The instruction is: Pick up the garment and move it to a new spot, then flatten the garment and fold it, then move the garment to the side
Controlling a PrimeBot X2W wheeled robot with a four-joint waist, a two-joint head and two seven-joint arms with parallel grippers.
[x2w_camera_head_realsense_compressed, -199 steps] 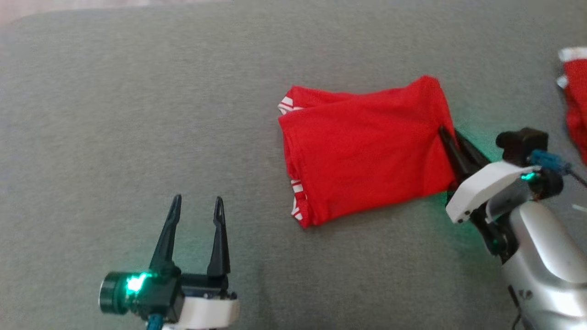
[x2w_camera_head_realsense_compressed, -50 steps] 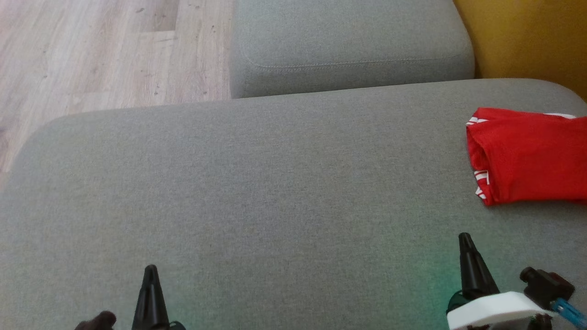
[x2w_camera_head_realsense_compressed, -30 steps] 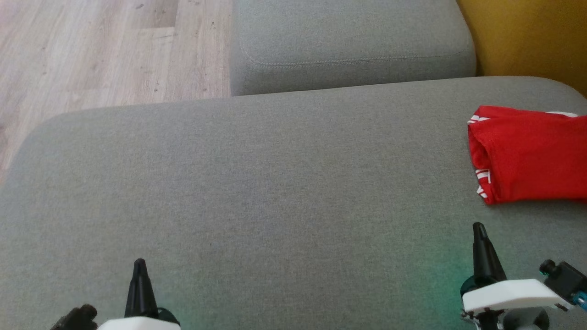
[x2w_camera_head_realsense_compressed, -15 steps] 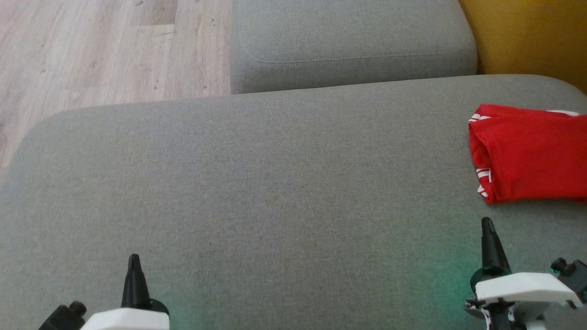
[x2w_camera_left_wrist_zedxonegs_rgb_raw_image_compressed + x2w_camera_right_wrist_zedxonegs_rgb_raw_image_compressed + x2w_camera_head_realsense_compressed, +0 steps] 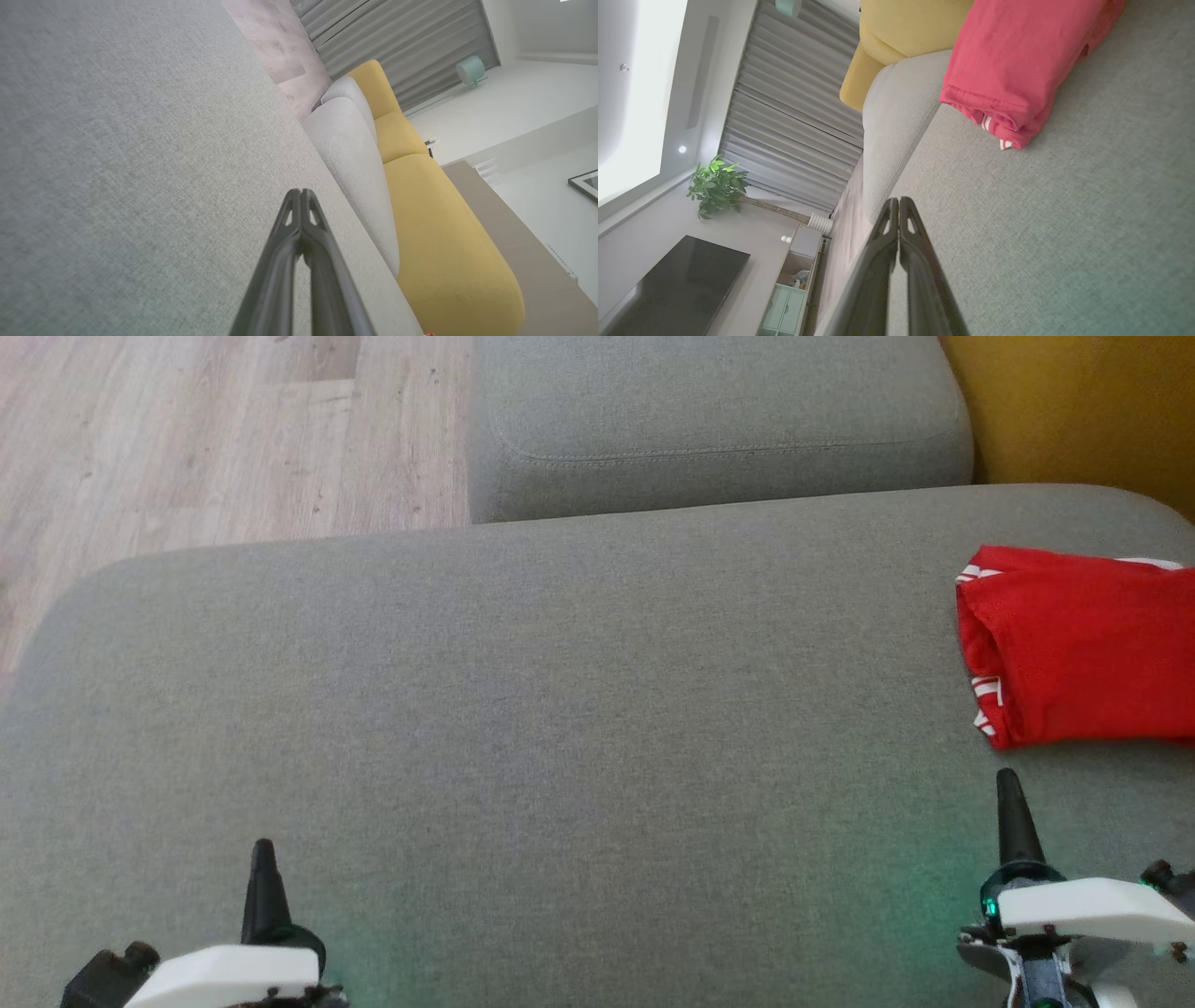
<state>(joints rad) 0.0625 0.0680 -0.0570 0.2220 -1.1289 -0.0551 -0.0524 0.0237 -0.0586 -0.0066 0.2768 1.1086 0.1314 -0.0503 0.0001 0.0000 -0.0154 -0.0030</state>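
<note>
The right gripper (image 5: pixel 1008 789) has left the folded garment (image 5: pixel 1074 649) at the right side of the sofa (image 5: pixel 560 709) and drawn back. It and the left gripper (image 5: pixel 263 859) are clenched and empty. The task seems finished.

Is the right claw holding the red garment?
No, the right claw is shut on nothing, and the garment lies apart on the cushion.
</note>
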